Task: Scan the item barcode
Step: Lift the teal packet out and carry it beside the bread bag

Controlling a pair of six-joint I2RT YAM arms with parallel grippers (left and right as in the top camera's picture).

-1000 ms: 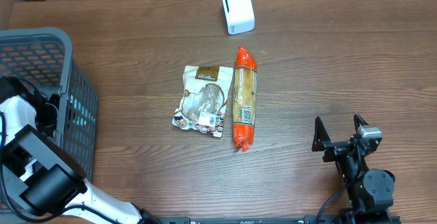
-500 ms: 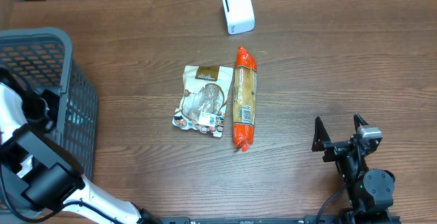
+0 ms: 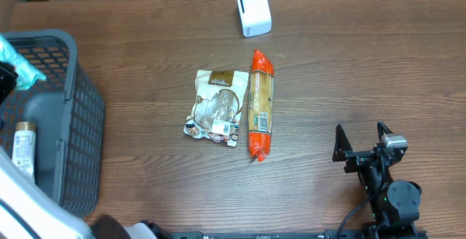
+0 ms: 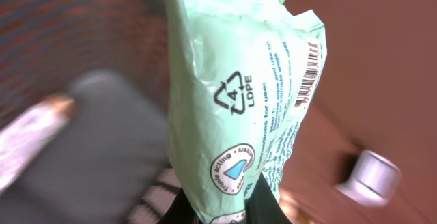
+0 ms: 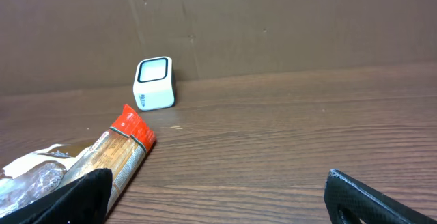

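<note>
As left gripper (image 4: 217, 212) pinches its edge, green pouch (image 4: 239, 101)

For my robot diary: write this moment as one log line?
left gripper: shut on green bag, over basket | right gripper: open, empty | scanner: not yet used

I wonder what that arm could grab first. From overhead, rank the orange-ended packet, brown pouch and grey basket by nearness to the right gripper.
1. Orange-ended packet, mid-table, nearest the right gripper.
2. Brown pouch, beside the packet on its far side.
3. Grey basket, at the table's left edge.
</note>
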